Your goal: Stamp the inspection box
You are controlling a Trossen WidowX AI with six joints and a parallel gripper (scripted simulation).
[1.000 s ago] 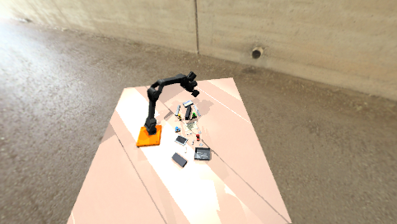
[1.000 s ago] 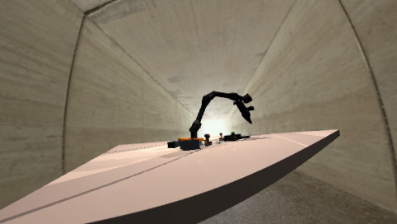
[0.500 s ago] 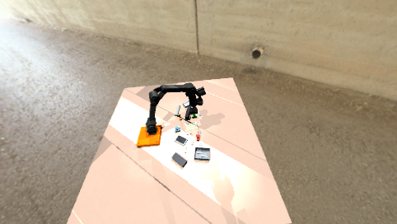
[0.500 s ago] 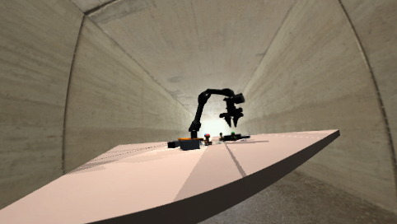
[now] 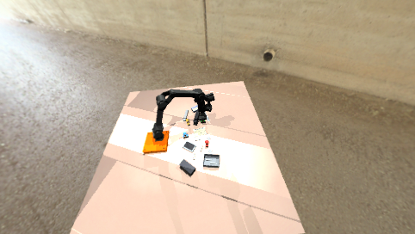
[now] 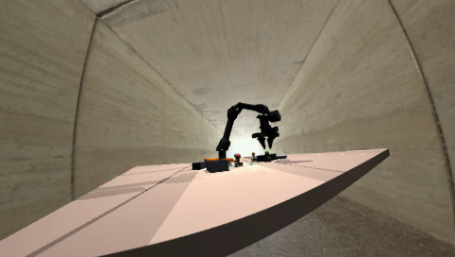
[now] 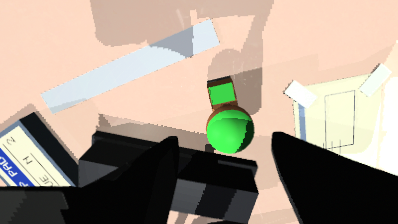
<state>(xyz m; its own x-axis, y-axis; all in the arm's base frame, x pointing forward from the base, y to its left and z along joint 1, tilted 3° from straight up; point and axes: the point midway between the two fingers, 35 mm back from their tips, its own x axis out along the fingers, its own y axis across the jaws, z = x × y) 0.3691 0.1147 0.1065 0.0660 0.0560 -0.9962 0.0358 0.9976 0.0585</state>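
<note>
My gripper [image 7: 224, 142] [image 6: 267, 147] is partly open and empty, pointing down above a green-knobbed stamp [image 7: 230, 131] [image 6: 267, 152]. The round knob shows between the fingertips in the wrist view; a green square marks its brown base. No PASS lettering is readable. The cream card [image 7: 314, 124] [image 5: 200, 131] lies to the right in the wrist view, with white tape on its corners and a thin-lined box [image 7: 325, 117]. A label ending in "PAD" [image 7: 30, 156] is at the left of the wrist view. A dark rectangle with a pale rim [image 5: 189, 146] may be the ink pad.
A black block [image 7: 217, 197] lies close below the green stamp in the wrist view, partly behind the fingers. A pale strip [image 7: 130, 65] [image 5: 185, 114] lies nearby. Red [image 5: 207, 143], blue [image 5: 185, 135] and yellow [image 5: 188, 121] items, a grey tray [image 5: 211, 161] and another dark block [image 5: 188, 167] are around.
</note>
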